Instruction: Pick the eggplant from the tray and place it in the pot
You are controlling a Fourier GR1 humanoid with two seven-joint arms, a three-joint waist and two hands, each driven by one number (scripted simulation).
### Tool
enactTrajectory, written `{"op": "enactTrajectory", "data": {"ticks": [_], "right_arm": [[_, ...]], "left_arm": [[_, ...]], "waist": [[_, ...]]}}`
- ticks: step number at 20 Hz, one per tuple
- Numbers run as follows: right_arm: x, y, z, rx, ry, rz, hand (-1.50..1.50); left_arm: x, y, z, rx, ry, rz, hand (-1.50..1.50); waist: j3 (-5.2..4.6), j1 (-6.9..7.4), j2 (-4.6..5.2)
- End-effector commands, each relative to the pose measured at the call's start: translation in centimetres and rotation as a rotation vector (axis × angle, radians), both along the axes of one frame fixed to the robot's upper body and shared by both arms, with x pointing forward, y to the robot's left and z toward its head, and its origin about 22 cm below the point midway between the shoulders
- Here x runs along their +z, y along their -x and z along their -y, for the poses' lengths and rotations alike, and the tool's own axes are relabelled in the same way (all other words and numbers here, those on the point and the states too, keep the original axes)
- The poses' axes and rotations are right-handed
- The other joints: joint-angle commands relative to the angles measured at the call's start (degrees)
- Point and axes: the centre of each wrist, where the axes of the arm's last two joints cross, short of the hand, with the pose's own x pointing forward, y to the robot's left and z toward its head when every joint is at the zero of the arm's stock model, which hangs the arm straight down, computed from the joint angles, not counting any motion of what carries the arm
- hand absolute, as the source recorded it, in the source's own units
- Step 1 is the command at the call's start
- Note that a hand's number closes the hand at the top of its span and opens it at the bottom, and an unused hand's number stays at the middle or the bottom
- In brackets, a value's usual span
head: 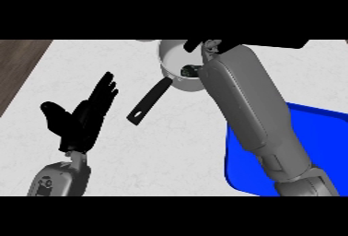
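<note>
A white pot (171, 57) with a long black handle (149, 100) stands at the far middle of the counter. Inside it, by the near wall, lies a small dark object with a greenish end, likely the eggplant (189, 70). My right forearm stretches up from the lower right, and my right hand (212, 45) hangs over the pot's right rim, partly cut off by the view's top. The blue tray (319, 120) lies at the right, largely hidden under that forearm. My left hand (81, 120) rests open at the left, fingers up, holding nothing.
The counter top is white speckled stone. A dark wooden strip (17, 69) runs along its left edge. The pot's handle points toward the lower left, into the space between my two arms.
</note>
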Motion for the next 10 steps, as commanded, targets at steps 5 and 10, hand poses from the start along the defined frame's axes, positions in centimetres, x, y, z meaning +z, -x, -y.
{"op": "enactTrajectory", "data": {"ticks": [5,10], "right_arm": [[2.1,0.9,-0.4,-0.169,-0.245,0.416,-1.50],[0.3,1.1,0.5,-0.247,-0.254,0.537,-1.50]], "left_arm": [[-0.5,0.5,-0.7,0.029,0.009,-0.038,0.00],[-0.8,0.7,-2.3,0.065,0.005,-0.022,0.00]], "waist": [[-0.04,-2.45,-0.92],[-0.08,-3.18,-1.22]]}}
